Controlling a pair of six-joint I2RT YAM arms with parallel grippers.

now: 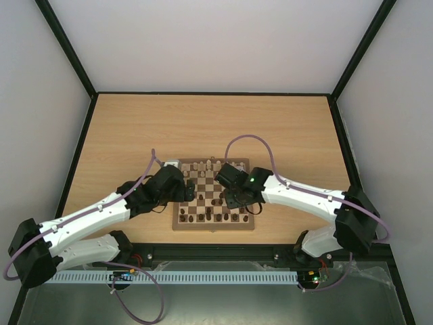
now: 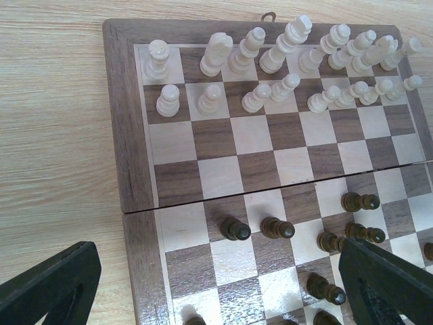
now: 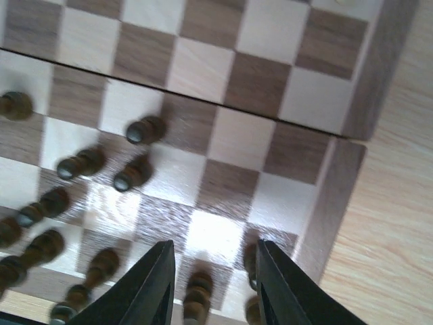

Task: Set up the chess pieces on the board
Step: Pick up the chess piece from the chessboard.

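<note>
The board [image 1: 181, 223] lies near the table's front edge, under both grippers. Pale cream pieces [image 2: 270, 57] stand in two rows along its far side. Dark brown pieces [image 2: 277, 228] stand scattered on the near half, also in the right wrist view [image 3: 135, 172]. My left gripper [image 1: 191, 191] hovers over the board's left part, jaws wide apart and empty; its fingers [image 2: 389, 284] frame the bottom corners. My right gripper [image 1: 226, 198] hovers over the board's right part, open and empty. A dark piece [image 3: 197, 298] stands between its fingers [image 3: 152, 288], below them; another [image 3: 250, 264] is beside the right finger.
The board's border frame [image 2: 139, 257] and the wooden table [image 2: 54, 169] lie to the left. The board's right edge [image 3: 338, 203] meets the table [image 3: 392, 223]. A purple cable [image 1: 260, 142] loops over the table behind the right arm.
</note>
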